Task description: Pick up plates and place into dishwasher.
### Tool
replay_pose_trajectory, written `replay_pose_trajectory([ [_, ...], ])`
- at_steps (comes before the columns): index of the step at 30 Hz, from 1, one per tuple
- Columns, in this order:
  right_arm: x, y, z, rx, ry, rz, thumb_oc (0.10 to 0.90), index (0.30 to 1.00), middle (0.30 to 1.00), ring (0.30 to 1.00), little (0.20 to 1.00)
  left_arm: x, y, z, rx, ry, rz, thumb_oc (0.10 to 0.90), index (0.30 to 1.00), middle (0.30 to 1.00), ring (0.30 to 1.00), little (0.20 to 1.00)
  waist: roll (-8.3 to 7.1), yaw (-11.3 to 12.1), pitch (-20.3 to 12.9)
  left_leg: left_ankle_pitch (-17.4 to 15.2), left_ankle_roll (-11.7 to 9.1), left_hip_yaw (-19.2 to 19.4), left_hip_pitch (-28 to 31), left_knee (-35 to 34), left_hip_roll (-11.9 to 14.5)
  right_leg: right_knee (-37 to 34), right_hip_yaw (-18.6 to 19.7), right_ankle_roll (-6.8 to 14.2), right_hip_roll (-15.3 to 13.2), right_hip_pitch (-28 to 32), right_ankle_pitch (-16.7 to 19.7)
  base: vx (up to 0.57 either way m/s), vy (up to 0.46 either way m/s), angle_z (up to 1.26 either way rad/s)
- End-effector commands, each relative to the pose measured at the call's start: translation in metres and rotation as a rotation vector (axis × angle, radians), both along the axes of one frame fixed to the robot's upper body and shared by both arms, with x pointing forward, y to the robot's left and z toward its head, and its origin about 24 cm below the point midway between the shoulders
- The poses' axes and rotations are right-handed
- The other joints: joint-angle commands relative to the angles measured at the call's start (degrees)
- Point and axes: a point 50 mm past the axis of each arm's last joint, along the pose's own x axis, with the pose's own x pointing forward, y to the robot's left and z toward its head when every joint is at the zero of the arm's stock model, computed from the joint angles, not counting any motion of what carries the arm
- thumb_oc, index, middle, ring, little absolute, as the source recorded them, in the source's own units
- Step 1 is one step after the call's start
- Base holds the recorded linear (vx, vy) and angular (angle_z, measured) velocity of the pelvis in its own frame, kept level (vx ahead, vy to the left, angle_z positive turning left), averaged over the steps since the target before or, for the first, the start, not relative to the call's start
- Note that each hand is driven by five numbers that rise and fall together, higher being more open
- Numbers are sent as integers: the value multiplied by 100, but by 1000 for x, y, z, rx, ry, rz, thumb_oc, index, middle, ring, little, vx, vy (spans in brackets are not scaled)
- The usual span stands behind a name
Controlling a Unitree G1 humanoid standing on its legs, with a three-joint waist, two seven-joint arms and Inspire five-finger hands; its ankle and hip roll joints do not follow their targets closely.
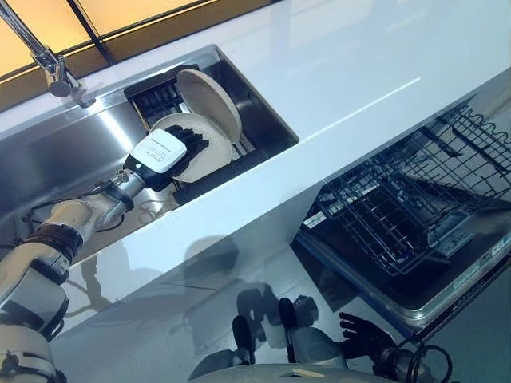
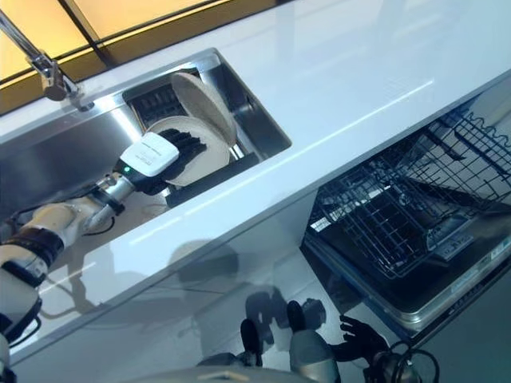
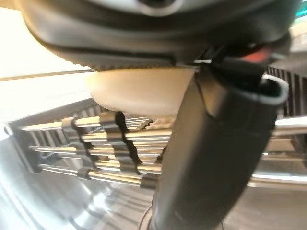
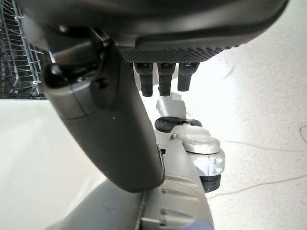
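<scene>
Now left hand (image 1: 164, 154) on plate (image 1: 209, 149), in sink (image 1: 80, 152)

You are looking down at a white countertop (image 1: 359, 72) with a steel sink (image 1: 80, 152) sunk into it. A dark rack (image 1: 164, 94) is sitting in the sink, and two beige plates (image 1: 209, 102) are standing in it, leaning. Below the counter, the dishwasher's wire rack (image 1: 407, 207) is standing pulled out.
</scene>
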Motion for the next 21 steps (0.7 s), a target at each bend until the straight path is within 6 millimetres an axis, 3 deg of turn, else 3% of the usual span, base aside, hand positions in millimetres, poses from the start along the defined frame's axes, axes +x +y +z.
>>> replay_pose_trajectory([
  [1, 15, -9, 12, -10, -91, -3, 800, 900, 900, 900, 900, 25, -5, 92, -110, -308, 16, 100, 300, 300, 300, 200, 56, -83, -65, -712, 192, 344, -57, 42, -192, 32, 385, 354, 238, 26, -307, 0, 0, 0],
  [21, 0, -10, 6, -18, -32, 10, 800, 900, 900, 900, 900, 16, -3, 86, -69, -286, -21, 100, 300, 300, 300, 200, 199, -28, -400, -805, 154, 222, 228, 42, -248, 31, 260, 354, 203, 346, -444, 6, -7, 0],
])
